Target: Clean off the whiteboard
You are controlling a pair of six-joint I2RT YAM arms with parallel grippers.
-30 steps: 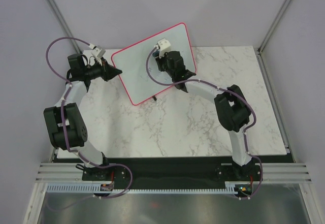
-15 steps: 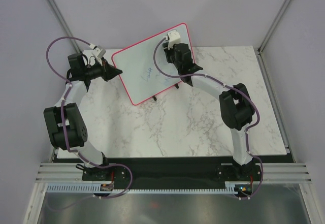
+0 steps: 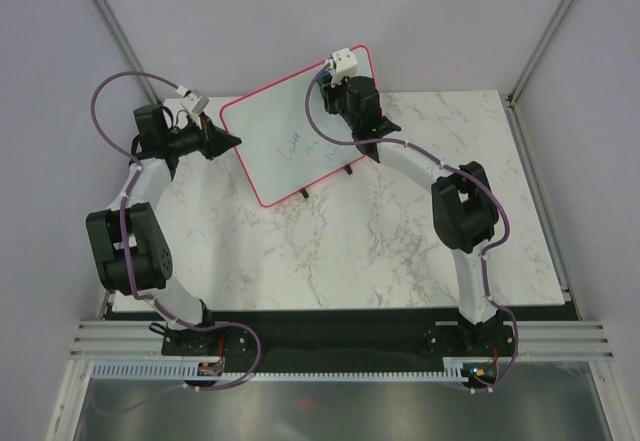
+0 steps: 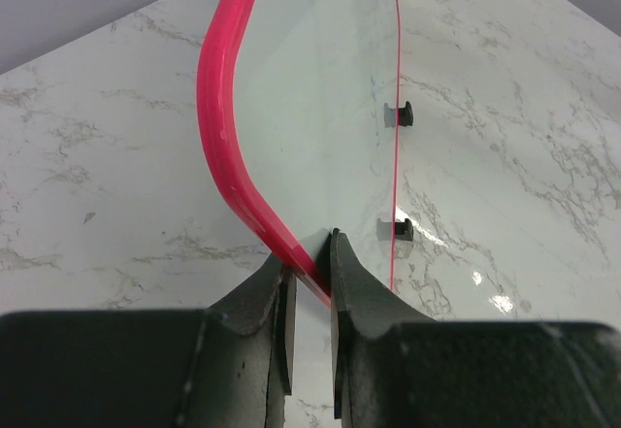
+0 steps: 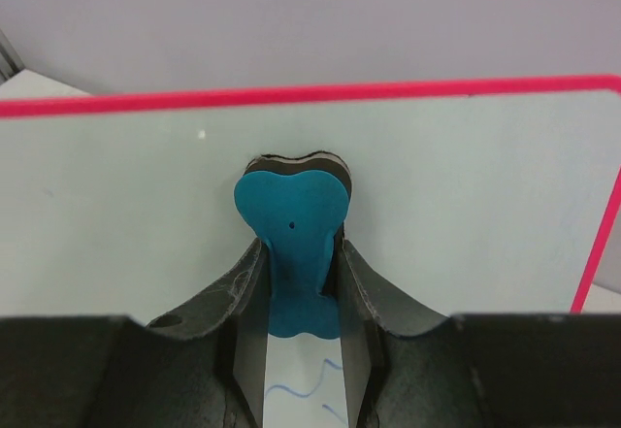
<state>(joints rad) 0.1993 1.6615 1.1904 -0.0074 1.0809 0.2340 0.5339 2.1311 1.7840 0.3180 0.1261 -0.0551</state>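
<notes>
The whiteboard (image 3: pixel 280 151), white with a pink-red frame, stands tilted on small black feet at the back of the table. Blue handwriting (image 3: pixel 293 148) shows on its middle. My left gripper (image 3: pixel 233 140) is shut on the board's left edge; in the left wrist view (image 4: pixel 309 275) the pink frame (image 4: pixel 218 108) sits between the jaws. My right gripper (image 3: pixel 338 89) is at the board's upper right part, shut on a blue eraser (image 5: pixel 292 239) whose felt side presses on the board (image 5: pixel 466 195). Blue strokes (image 5: pixel 301 387) show below the eraser.
The white marble table (image 3: pixel 400 231) lies under the board. Grey walls and slanted metal posts (image 3: pixel 545 31) close in the back and sides. The table's right edge (image 3: pixel 545 211) meets a rail.
My right gripper has moved the eraser up the board toward its top right edge, uncovering the blue handwriting. The left gripper and the board have not moved.
</notes>
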